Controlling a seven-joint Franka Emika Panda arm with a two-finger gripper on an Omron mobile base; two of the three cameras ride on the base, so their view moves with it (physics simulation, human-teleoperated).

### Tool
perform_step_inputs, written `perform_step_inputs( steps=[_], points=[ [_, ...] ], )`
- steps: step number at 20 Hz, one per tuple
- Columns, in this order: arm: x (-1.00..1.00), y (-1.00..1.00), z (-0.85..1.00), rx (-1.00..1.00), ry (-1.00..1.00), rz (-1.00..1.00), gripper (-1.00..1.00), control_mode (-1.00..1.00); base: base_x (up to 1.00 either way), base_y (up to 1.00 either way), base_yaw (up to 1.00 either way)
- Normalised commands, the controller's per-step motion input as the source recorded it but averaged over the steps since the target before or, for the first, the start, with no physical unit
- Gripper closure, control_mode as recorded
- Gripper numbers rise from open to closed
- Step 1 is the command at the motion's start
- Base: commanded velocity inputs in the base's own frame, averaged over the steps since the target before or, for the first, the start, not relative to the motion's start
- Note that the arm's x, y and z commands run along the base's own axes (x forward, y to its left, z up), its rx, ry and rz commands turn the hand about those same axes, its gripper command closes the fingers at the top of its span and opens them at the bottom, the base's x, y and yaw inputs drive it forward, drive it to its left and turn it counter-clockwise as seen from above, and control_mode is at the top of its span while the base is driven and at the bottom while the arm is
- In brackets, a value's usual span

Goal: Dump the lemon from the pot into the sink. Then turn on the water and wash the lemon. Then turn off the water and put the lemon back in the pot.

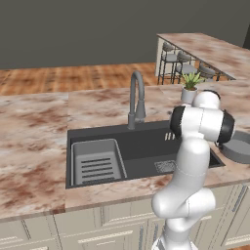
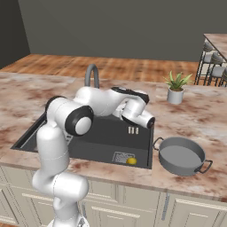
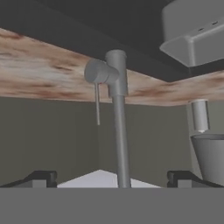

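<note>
Left base view: the arm is being held over the right half of the sink (image 1: 97,134), whose ribbed rack insert (image 1: 96,163) is lying at the left; the faucet (image 1: 137,97) is standing behind the basin with no stream seen falling from it, and an edge of the pot (image 1: 240,149) is showing on the counter at the right, past the arm. Right base view: the lemon (image 2: 131,161) is lying in the sink by the drain grate (image 2: 120,157), near the front wall; the pot is sitting upright and empty on the counter just right of the basin. Hand view: the gripper (image 3: 112,177) is being held with its tips wide apart, nothing between them, the faucet stem and its lever (image 3: 97,103) lined up ahead. Judged step: turning on the water. The lever is best approached squarely and pushed steadily, without clamping the stem.
</note>
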Motion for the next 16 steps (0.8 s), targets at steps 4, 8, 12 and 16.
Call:
perform_step_inputs(
  steps=[4,8,12,16],
  points=[
    [0.09,0.26,-0.05,0.0,-0.02,0.0,-1.0,-1.0,0.0,0.0,0.0],
    [0.1,0.29,-0.08,-0.02,0.0,0.0,-1.0,-1.0,0.0,0.0,0.0],
    [0.06,0.28,-0.11,-0.04,-0.03,0.0,-1.0,-1.0,0.0,0.0,0.0],
    [0.06,0.33,-0.14,-0.05,-0.04,0.0,-1.0,-1.0,0.0,0.0,0.0]
  ],
)
